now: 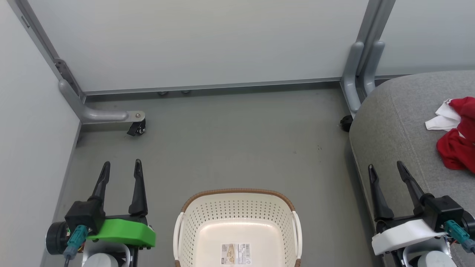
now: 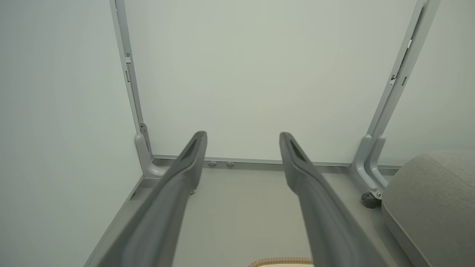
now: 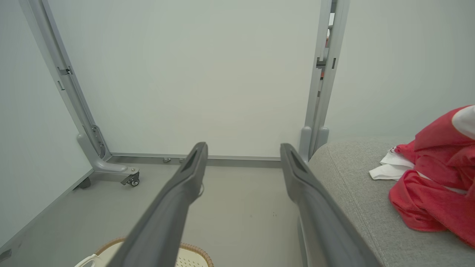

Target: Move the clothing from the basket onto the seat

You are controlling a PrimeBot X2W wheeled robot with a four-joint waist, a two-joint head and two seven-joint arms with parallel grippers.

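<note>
Much grey floor (image 1: 237, 141) between basket (image 1: 237, 192) rim, partition (image 1: 207, 40) base and seat (image 1: 400, 122) edge.

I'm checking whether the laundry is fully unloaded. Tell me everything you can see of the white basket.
The oval white plastic laundry basket stands upright on the grey floor, its near end cut off by the head view's edge. Its walls are perforated, its rim brown and woven-looking, with a white handle on each side. The visible inside holds a paper label alone.
</note>
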